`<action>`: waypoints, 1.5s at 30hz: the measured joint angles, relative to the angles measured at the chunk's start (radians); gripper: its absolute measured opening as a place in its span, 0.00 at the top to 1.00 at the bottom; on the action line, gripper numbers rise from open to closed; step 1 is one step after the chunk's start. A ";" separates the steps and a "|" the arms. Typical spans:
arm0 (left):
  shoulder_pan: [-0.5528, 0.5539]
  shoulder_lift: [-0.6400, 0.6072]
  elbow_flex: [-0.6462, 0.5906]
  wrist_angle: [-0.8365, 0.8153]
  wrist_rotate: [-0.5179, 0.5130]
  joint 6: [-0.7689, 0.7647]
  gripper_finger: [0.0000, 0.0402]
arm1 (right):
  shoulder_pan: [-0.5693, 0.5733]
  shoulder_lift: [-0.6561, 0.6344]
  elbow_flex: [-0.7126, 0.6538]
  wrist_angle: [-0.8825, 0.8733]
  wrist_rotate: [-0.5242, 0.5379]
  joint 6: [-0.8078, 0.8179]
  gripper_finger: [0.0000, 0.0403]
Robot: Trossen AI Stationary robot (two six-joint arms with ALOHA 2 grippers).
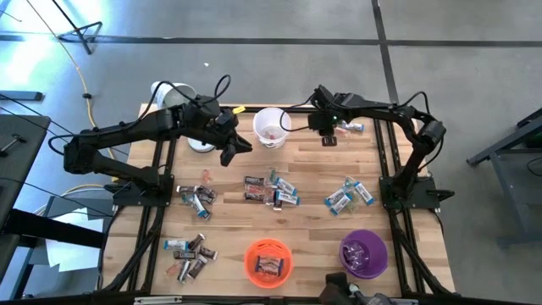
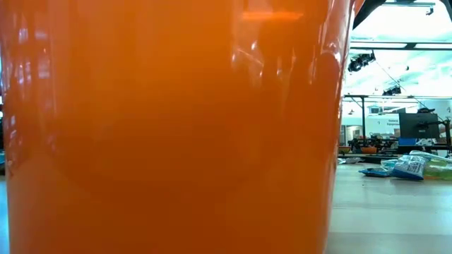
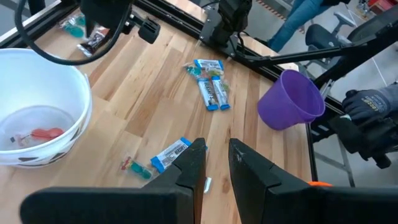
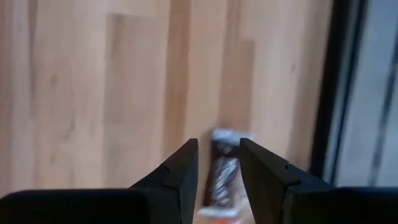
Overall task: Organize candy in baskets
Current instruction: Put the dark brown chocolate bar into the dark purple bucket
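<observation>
Candy lies in loose heaps on the wooden table: blue-silver pieces (image 1: 347, 196), a mixed heap (image 1: 271, 190) in the middle, and dark bars (image 1: 190, 250) at the near left. The white basket (image 1: 273, 127) stands at the far middle with a red-pink piece (image 3: 43, 134) inside. The orange basket (image 1: 268, 260) and the purple basket (image 1: 364, 252) stand by the near edge. My right gripper (image 4: 219, 149) points down, open, over a dark brown bar (image 4: 224, 177) that shows in the gap between its fingers. My left gripper (image 3: 216, 158) hovers left of the white basket, open by a narrow gap and holding nothing.
A white desk lamp (image 1: 174, 97) stands at the far left behind my left arm. A few teal and blue-silver pieces (image 1: 351, 127) lie at the far right. The orange basket's wall (image 2: 169, 127) fills most of the low view. A person's gloved hand (image 3: 373, 112) shows beyond the table's edge.
</observation>
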 joint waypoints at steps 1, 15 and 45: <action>0.000 0.000 0.000 0.000 0.000 0.000 0.86 | 0.000 0.000 0.000 0.012 0.000 -0.011 0.73; 0.002 0.000 0.000 -0.005 -0.009 0.000 0.86 | -0.065 0.100 0.000 0.005 0.007 0.047 0.73; 0.002 0.000 0.000 -0.006 -0.016 -0.037 0.86 | -0.069 0.156 0.004 -0.037 0.074 0.209 0.96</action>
